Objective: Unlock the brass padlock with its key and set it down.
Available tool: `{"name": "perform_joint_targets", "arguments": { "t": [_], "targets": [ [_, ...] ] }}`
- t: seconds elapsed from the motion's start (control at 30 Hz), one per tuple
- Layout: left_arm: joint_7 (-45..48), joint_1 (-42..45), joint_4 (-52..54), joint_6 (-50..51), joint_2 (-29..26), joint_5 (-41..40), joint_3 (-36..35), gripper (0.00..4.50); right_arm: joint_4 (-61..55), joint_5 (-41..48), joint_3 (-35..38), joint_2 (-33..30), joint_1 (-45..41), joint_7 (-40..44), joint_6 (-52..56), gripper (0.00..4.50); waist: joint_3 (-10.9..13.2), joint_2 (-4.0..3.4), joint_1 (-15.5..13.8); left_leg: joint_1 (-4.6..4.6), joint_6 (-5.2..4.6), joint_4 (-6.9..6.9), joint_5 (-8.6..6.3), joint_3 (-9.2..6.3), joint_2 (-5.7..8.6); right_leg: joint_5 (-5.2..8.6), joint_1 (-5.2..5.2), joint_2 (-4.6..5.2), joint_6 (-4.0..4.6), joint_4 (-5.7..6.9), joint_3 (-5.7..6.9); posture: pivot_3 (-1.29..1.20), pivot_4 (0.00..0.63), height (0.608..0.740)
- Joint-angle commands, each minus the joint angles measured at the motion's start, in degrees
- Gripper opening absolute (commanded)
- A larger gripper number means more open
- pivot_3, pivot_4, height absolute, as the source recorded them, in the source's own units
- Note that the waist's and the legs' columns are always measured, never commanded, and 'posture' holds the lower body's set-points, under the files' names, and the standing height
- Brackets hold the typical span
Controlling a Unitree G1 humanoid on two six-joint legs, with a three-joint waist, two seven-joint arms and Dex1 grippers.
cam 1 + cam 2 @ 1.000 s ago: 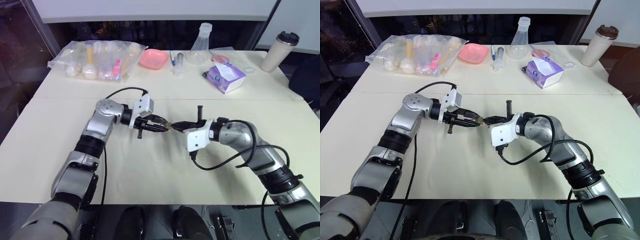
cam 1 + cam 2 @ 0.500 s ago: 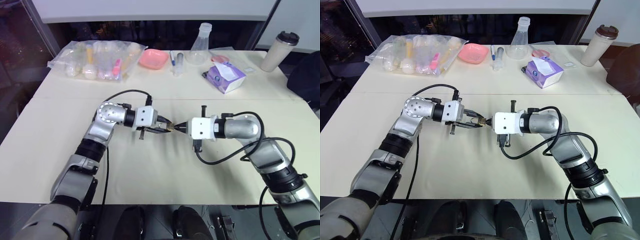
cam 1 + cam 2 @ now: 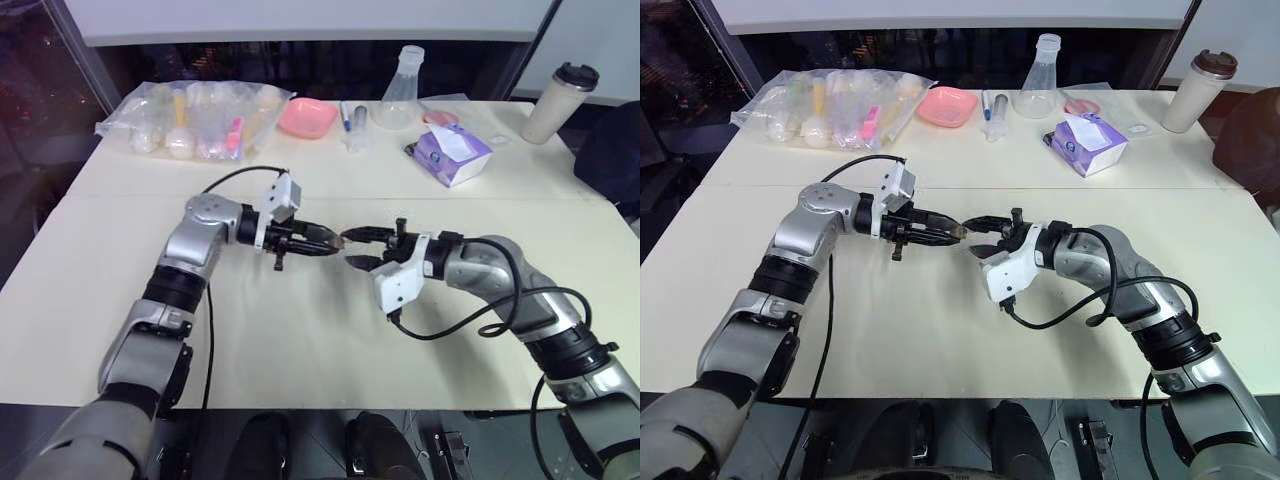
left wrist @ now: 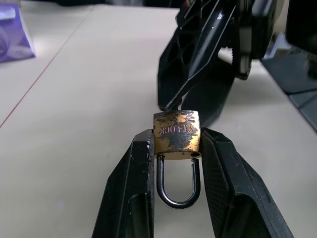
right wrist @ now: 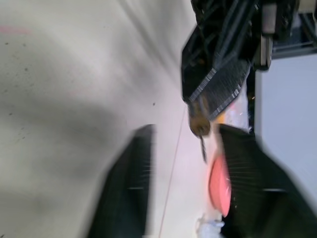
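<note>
The brass padlock [image 4: 176,136], worn and golden, is pinched by its sides between the fingers of my left gripper [image 3: 330,240], which is shut on it well above the table. Its dark shackle [image 4: 178,191] points back toward the left wrist. In the right wrist view a thin dark key [image 5: 203,148] sticks out of the padlock's far end. My right gripper [image 3: 358,249] faces the left one, open, with one fingertip [image 4: 171,101] close to the padlock and the key between its spread fingers, untouched as far as I can see.
Along the far edge of the cream table [image 3: 300,340] lie a clear bag of supplies [image 3: 190,120], a pink dish [image 3: 306,117], a flask [image 3: 398,95], a purple tissue box [image 3: 452,153] and a lidded cup [image 3: 560,100]. Black cables loop from both wrists.
The right gripper was shut on the key at the padlock and has now opened and let go. Both wrists have rolled; the left gripper still holds the padlock.
</note>
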State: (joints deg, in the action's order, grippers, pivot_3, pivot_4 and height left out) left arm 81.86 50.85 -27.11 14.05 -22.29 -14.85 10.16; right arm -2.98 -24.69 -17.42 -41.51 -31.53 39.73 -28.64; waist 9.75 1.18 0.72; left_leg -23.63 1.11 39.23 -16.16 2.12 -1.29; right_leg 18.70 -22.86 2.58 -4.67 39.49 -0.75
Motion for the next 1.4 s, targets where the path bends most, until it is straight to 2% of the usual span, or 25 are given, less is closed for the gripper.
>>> {"name": "perform_joint_targets", "arguments": {
  "t": [0.03,0.3,0.33,0.4,0.43,0.63,0.9,0.97,1.17,1.23,1.4],
  "targets": [
    [0.62,1.93,1.84,-0.28,-0.38,-1.11,-0.98,0.72,-0.44,-0.43,1.46,0.77,-0.97,-2.48,-1.53,4.36,0.00,0.00,0.03,0.00,0.01,0.00,0.01,0.00,0.00,0.00,0.00,-0.01,0.00,0.00,0.00,0.00,0.150,0.715],
    [0.69,2.21,1.96,-1.26,-0.66,-0.47,-0.44,0.72,0.53,-1.56,0.80,1.57,-2.19,-3.50,-2.78,4.44,0.00,0.00,0.04,0.00,0.03,-0.01,0.02,0.00,-0.01,0.00,-0.01,-0.01,0.00,0.00,0.00,0.00,0.150,0.715],
    [0.60,2.16,2.10,-1.17,-0.63,-0.53,-0.45,0.72,0.59,-1.62,0.72,1.57,-2.22,-3.49,-2.95,4.21,0.00,0.00,0.01,0.00,0.03,-0.01,0.02,0.00,-0.01,0.00,0.00,-0.01,0.00,0.00,0.00,0.00,0.150,0.715],
    [0.50,2.10,2.41,-0.95,-0.58,-0.69,-0.47,0.72,0.71,-1.77,0.56,1.64,-2.25,-3.35,-3.13,3.63,0.00,0.00,-0.02,0.00,0.03,-0.01,0.02,0.00,0.00,0.00,0.00,0.00,0.00,0.00,0.00,0.00,0.150,0.715],
    [0.46,2.08,2.53,-0.88,-0.56,-0.74,-0.47,0.72,0.74,-1.82,0.53,1.68,-2.26,-3.31,-3.21,3.17,0.00,0.00,-0.01,0.00,0.03,-0.01,0.02,0.00,0.00,0.00,0.00,0.00,0.00,0.00,-0.01,0.00,0.150,0.715],
    [0.23,1.61,4.51,-0.13,-0.48,-1.15,-0.38,0.72,1.25,-2.45,0.16,1.95,-2.53,-3.66,-3.97,0.03,0.00,0.00,0.06,0.00,0.03,-0.01,0.02,0.00,-0.01,0.00,0.00,-0.01,0.00,0.01,-0.01,0.00,0.150,0.715],
    [-0.56,0.57,7.44,2.70,-0.81,-1.00,0.07,0.72,1.41,-2.26,0.26,2.36,-3.00,-3.37,-3.91,0.03,0.00,0.00,0.04,0.00,0.03,-0.01,0.02,0.00,-0.01,0.00,0.00,0.00,0.00,0.01,-0.01,0.00,0.150,0.715],
    [-1.94,0.22,7.79,2.73,-0.81,-0.39,0.05,1.75,1.12,-1.75,0.46,2.52,-2.82,-3.06,-3.36,0.00,0.00,0.00,0.06,0.00,0.03,-0.01,0.02,0.00,-0.01,0.00,0.00,0.00,0.00,0.01,-0.01,0.00,0.150,0.715],
    [-3.66,-0.71,8.01,-0.34,-2.00,0.45,-0.67,4.31,0.51,-1.17,0.70,2.47,-2.63,-2.13,-2.67,0.00,0.00,0.00,0.06,0.01,0.03,-0.01,0.02,0.00,-0.01,0.00,0.00,0.00,0.00,0.01,-0.01,0.00,0.150,0.715],
    [-4.69,-0.74,7.45,-2.75,-2.67,0.08,-2.38,4.45,0.57,-0.98,0.90,2.32,-2.72,-1.88,-2.34,0.00,0.00,0.00,0.06,0.01,0.03,-0.01,0.02,0.00,-0.01,0.00,-0.01,0.00,0.00,0.01,-0.01,0.00,0.150,0.715],
    [-5.52,-0.83,11.78,5.00,-3.72,-6.43,-6.64,4.45,0.62,-0.75,1.39,1.87,-2.71,-1.72,-1.81,0.00,0.00,0.00,0.08,0.01,0.03,-0.01,0.02,0.00,-0.02,0.00,-0.01,0.00,0.00,0.02,-0.01,0.00,0.150,0.715]
  ]
}}
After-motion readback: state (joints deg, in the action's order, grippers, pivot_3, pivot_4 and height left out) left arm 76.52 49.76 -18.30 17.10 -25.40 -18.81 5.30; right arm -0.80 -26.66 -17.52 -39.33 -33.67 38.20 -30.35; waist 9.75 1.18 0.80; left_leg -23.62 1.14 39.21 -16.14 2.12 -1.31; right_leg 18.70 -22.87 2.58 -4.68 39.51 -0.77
